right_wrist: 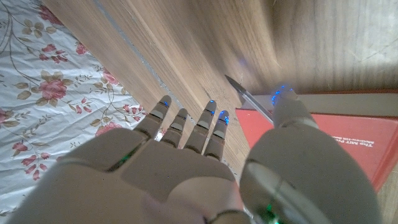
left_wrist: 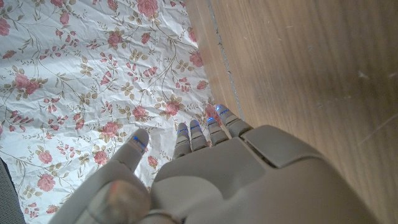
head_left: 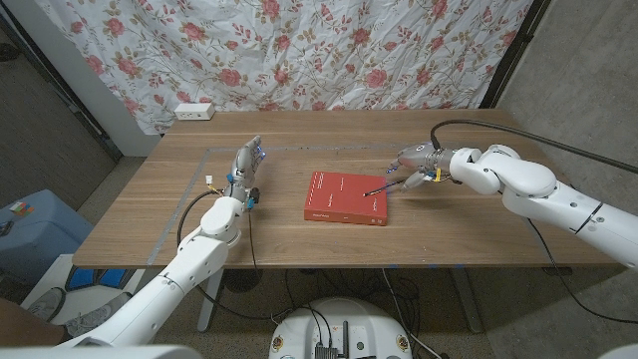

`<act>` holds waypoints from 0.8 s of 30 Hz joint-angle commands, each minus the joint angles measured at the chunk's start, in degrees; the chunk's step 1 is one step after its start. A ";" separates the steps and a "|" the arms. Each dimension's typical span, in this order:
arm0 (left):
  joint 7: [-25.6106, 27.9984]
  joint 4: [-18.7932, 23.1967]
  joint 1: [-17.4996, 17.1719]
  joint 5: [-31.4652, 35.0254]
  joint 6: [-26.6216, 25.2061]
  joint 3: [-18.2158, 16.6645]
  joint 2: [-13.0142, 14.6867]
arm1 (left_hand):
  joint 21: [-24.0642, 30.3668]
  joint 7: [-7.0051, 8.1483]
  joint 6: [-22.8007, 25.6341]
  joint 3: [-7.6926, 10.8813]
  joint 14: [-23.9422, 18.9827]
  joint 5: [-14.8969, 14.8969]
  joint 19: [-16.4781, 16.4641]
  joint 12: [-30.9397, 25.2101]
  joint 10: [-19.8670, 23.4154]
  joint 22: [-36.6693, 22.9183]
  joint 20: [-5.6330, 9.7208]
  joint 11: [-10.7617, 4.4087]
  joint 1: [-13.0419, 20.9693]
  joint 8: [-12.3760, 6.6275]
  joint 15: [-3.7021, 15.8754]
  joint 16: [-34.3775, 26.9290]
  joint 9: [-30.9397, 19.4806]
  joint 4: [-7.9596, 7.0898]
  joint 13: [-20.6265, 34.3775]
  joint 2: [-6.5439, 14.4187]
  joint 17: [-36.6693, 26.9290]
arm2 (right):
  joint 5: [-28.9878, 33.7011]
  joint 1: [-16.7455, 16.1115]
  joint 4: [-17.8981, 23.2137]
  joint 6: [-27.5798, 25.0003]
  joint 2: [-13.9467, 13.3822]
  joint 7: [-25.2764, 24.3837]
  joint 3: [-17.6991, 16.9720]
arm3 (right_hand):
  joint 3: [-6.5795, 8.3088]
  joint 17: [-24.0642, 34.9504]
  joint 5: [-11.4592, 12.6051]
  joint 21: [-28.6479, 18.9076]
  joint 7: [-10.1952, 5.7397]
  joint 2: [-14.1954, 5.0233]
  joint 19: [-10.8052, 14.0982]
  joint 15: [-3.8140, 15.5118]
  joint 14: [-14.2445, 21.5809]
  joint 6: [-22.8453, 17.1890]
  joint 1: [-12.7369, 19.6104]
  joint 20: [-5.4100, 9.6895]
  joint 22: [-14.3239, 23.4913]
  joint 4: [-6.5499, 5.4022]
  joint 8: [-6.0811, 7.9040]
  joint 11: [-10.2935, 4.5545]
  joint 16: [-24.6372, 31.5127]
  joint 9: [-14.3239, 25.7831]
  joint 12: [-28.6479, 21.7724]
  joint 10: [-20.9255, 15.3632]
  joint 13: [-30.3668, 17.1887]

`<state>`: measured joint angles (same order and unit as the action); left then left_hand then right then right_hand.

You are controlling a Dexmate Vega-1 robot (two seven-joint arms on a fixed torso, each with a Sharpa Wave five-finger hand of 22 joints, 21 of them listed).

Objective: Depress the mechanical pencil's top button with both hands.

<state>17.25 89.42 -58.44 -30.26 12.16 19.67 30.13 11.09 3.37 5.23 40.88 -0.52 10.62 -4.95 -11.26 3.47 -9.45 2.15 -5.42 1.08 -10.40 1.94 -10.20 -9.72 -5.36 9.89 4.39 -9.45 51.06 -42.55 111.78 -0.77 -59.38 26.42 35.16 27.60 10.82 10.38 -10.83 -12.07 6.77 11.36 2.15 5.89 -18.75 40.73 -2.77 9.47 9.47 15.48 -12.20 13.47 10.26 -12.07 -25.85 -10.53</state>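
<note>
Right hand [head_left: 417, 165] sits over the far right corner of the red book [head_left: 346, 197], fingers extended, thumb and fingers open around the mechanical pencil [head_left: 381, 185]. Right wrist view confirms it: pencil [right_wrist: 250, 99] runs along the thumb, tip pointing out past the fingertips [right_wrist: 211, 111], book [right_wrist: 348, 134] under the thumb side. In the head view the pencil slants down toward the book cover; contact unclear. Left hand [head_left: 245, 168] stands on edge well left of the book, fingers straight and close together, holding nothing. Wooden table [head_left: 269, 234], floral cloth [head_left: 299, 50] behind, white power strip [head_left: 193, 111] at the far left corner.
</note>
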 commanded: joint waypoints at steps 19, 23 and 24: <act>0.24 -0.57 0.10 -0.16 0.14 0.02 -0.71 | 0.12 0.09 0.48 0.24 -0.77 0.39 -0.85 0.07 0.68 -0.29 2.05 -0.08 -0.43 -0.07 4.41 0.00 -0.17 -0.52 0.17 3.91 -0.22 | 3.92 -0.01 -3.60 1.74 0.91 -5.57 1.17 | 0.00 0.07 0.42 -0.39 -0.32 -1.30 4.25 3.10 6.84 -7.18 5.02 1.57 0.10 0.38 1.46 -0.30 1.29 0.69 0.32 -7.18 -0.17; 0.27 -0.56 -0.25 -0.21 0.53 -0.03 -0.80 | 0.11 0.10 0.53 0.22 -0.87 0.39 -0.88 0.06 0.75 -0.29 2.07 -0.14 -0.46 -0.07 4.31 -0.03 -0.17 -0.56 0.17 3.87 -0.23 | 3.95 -0.27 -3.89 1.99 0.99 -6.95 1.12 | -0.26 0.09 0.68 -0.25 -0.36 -1.62 4.94 3.81 8.24 -9.59 6.51 1.86 0.08 0.30 2.25 -0.35 1.30 0.88 0.15 -9.63 -0.23; 0.45 -0.41 -0.36 -0.22 0.43 -0.07 -0.79 | 0.11 0.11 0.52 0.21 -0.87 0.39 -0.90 0.08 0.71 -0.29 2.08 -0.12 -0.46 -0.07 4.35 -0.02 -0.17 -0.57 0.17 3.86 -0.23 | 4.12 -0.35 -3.96 1.98 1.00 -7.35 1.14 | -0.41 0.11 0.71 -0.28 -0.38 -1.63 5.29 4.08 8.80 -10.24 6.82 2.01 0.08 0.26 2.46 -0.37 1.37 0.93 0.20 -10.16 -0.22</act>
<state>17.58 89.16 -58.38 -30.29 11.99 19.67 29.62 11.09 3.37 5.23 41.12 -1.05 10.63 -5.37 -11.26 4.09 -9.45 2.17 -5.42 1.08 -10.40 1.85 -10.20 -9.72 -5.60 9.89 4.39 -9.45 54.17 -42.47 108.64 0.81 -58.61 21.88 36.10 27.37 10.81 10.64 -10.83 -12.40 5.19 15.80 2.17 13.47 -27.46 46.39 -0.84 9.46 9.70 17.31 -12.51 14.60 10.82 -11.86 -34.41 -10.53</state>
